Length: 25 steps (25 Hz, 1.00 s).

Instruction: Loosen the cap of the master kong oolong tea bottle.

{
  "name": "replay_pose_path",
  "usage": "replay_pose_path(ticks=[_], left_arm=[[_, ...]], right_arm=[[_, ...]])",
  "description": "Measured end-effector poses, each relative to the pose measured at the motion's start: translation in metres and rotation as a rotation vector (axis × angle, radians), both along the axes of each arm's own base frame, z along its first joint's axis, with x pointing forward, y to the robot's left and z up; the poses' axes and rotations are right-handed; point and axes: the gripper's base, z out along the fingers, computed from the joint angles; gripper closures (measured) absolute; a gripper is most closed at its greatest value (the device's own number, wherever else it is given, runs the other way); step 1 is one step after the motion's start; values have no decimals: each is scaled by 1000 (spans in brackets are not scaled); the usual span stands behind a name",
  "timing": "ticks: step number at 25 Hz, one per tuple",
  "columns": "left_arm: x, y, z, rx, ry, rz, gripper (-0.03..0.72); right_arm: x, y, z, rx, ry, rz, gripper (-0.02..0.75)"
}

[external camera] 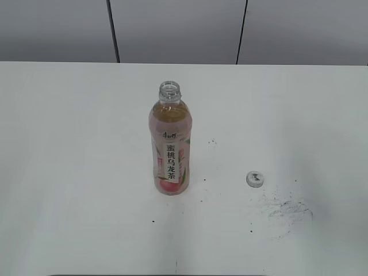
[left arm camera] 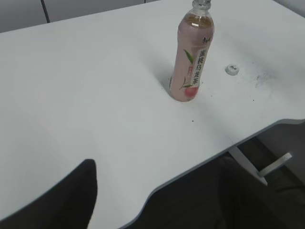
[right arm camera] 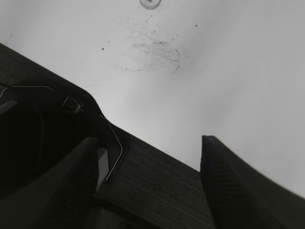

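Note:
The master kong oolong tea bottle [external camera: 170,144] stands upright near the middle of the white table, and its neck is open with no cap on it. It also shows in the left wrist view [left arm camera: 192,62]. The cap [external camera: 255,179] lies on the table to the bottle's right, apart from it, and shows in both wrist views [left arm camera: 232,69] [right arm camera: 150,3]. Neither gripper shows in the exterior view. My left gripper [left arm camera: 157,200] is pulled back over the table's front edge, open and empty. My right gripper [right arm camera: 152,191] is open and empty, raised by the front edge, well short of the cap.
The white table [external camera: 69,172] has a patch of dark scuff marks [external camera: 287,210] in front of the cap, also in the right wrist view [right arm camera: 157,45]. The table's curved front edge [left arm camera: 190,164] and a table leg [left arm camera: 248,164] show below. A grey panelled wall stands behind.

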Motion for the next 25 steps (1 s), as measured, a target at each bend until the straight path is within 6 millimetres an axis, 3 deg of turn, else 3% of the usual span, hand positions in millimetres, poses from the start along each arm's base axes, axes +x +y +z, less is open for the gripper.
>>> replay_pose_path(ticks=[6, 11, 17, 25], left_arm=[[8, -3, 0, -34, -69, 6, 216], [10, -4, 0, -39, -78, 7, 216], [10, -4, 0, -41, -81, 7, 216], [10, -4, 0, -41, -82, 7, 216]], right_arm=[[-68, -35, -13, 70, -126, -8, 234], [-111, -57, -26, 146, -272, -8, 234], [-129, -67, -49, 219, -418, -11, 234], [-131, -68, -49, 245, -464, -14, 234]])
